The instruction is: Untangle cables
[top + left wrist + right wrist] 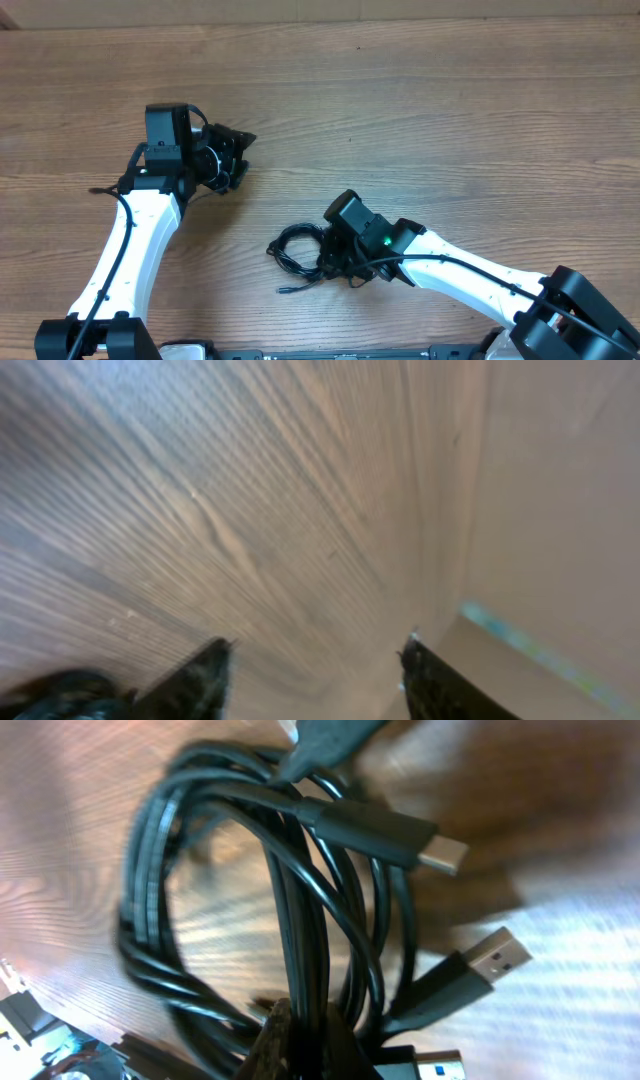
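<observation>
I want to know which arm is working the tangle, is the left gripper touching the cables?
Apart. The overhead view shows a clear stretch of bare table between the left gripper and the cables.

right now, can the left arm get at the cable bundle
Probably yes: the left gripper is open and empty, with only bare table between it and the cable bundle. The right gripper grips only its far edge.

Both arms are smooth white shells with black joints, the left arm [140, 235] at seven o'clock, the right arm [470, 275] at five. A thin black wire [118, 245] follows each shell, a green light [385, 241] glows on the right wrist, and the left gripper [315, 680] has black fingers [195, 685].
</observation>
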You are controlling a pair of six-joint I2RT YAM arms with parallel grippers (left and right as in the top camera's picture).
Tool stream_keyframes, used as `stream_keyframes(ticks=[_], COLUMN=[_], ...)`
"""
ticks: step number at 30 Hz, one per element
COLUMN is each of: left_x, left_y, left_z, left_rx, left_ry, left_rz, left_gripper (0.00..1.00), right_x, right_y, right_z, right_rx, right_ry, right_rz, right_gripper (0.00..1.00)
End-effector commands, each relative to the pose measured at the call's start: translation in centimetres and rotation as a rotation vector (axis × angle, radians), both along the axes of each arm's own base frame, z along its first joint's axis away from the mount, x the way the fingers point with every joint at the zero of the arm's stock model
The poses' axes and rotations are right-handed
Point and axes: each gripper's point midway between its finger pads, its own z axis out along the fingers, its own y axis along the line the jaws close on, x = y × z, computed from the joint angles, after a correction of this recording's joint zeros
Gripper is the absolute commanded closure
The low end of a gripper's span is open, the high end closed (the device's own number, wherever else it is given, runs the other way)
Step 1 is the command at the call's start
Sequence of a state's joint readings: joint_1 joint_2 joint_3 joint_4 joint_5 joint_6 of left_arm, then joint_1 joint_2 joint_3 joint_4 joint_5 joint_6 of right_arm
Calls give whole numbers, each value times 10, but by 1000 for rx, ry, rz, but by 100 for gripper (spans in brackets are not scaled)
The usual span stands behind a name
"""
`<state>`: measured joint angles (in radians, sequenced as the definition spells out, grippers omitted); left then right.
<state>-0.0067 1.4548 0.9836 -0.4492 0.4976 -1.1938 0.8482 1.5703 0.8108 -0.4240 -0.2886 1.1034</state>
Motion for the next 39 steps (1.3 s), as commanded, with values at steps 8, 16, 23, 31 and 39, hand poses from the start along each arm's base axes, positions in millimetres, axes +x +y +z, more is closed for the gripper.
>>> stream_keyframes(ticks=[8,16,23,31,39], left_x=[-72,-111,-133,-149,-146], left_y=[-20,-31,-25,-35,-57], left_z=[-19,-45,-70,-82,-80], left_rx=[123,225,207,57,17], left_ry=[51,212,432,592,587], left_rz=[-454,-522,-289,-100,-92], left_gripper=[25,35,21,0,0], right_x=[62,86,87,87,86], right_y=[0,9,-1,-1,-2], right_z=[20,37,30,30,29], right_rx=[18,29,-30,-25,-28], right_ry=[-372,-553,-541,-524,-518], right_rz=[171,233,210,184,185], right_gripper=[96,96,96,96,96])
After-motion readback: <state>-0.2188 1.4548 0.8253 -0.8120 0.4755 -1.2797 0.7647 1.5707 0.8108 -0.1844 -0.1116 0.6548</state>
